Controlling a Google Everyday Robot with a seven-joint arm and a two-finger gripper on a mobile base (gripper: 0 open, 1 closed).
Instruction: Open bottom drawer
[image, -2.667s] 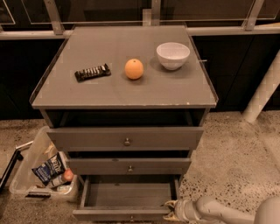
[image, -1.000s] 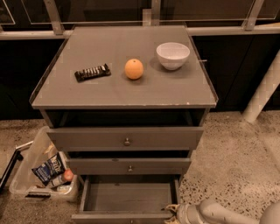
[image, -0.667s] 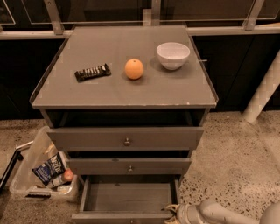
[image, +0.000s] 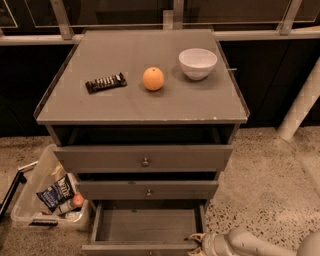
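Observation:
The bottom drawer (image: 145, 226) of the grey cabinet is pulled far out, its empty grey inside showing and its front panel at the lower frame edge. My gripper (image: 196, 243) sits at the drawer's front right corner, at the lower edge of the view, with the pale arm (image: 250, 243) running off to the right. The middle drawer (image: 147, 190) and top drawer (image: 143, 158) each stand out a little, each with a small round knob.
On the cabinet top (image: 140, 102) lie a dark snack bar (image: 105, 82), an orange (image: 153, 78) and a white bowl (image: 198, 63). A clear bin (image: 47, 197) of snack packets stands on the floor left of the cabinet. A white post (image: 300, 102) stands at the right.
The gripper has slid slightly down toward the lower frame edge at the drawer's front right corner. The drawer stays pulled out; nothing else has moved.

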